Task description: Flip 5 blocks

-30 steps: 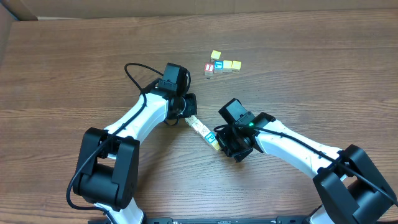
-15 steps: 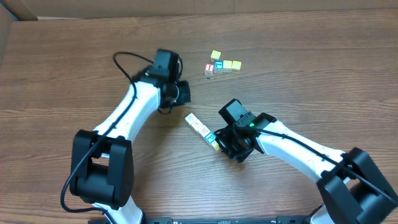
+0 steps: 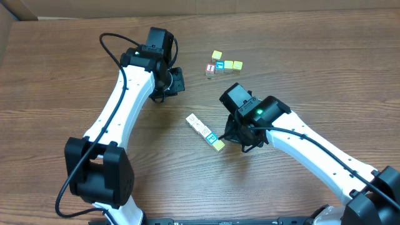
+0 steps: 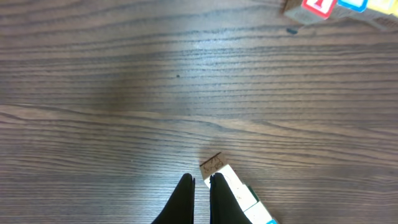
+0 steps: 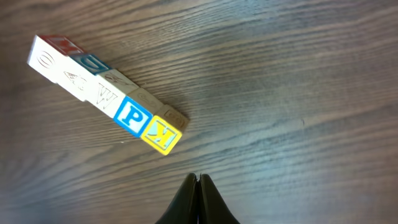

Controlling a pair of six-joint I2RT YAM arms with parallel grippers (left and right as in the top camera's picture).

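Five blocks [image 3: 204,132] lie end to end in a slanted row mid-table. In the right wrist view the row [image 5: 102,93] shows pale faces, a blue "P" [image 5: 132,116] and a yellow end cube [image 5: 161,134]. My right gripper [image 3: 240,141] is shut and empty, just right of the yellow end and apart from it; its tips [image 5: 199,178] are higher than that cube. My left gripper [image 3: 173,84] is shut and empty, off to the far left of the row. The left wrist view shows the gripper [image 4: 200,182] over the wood, with the row's pale end [image 4: 233,186] right behind one finger.
A second cluster of small cubes [image 3: 223,64] sits at the back, including a red "I" cube [image 3: 210,68] and a lone yellow one [image 3: 216,55]. Its edge shows in the left wrist view [image 4: 323,6]. A cardboard wall [image 3: 187,7] borders the far side.
My left arm has pulled away from the row's upper end, toward the far left. My right gripper has backed off the yellow end. The row stays put.
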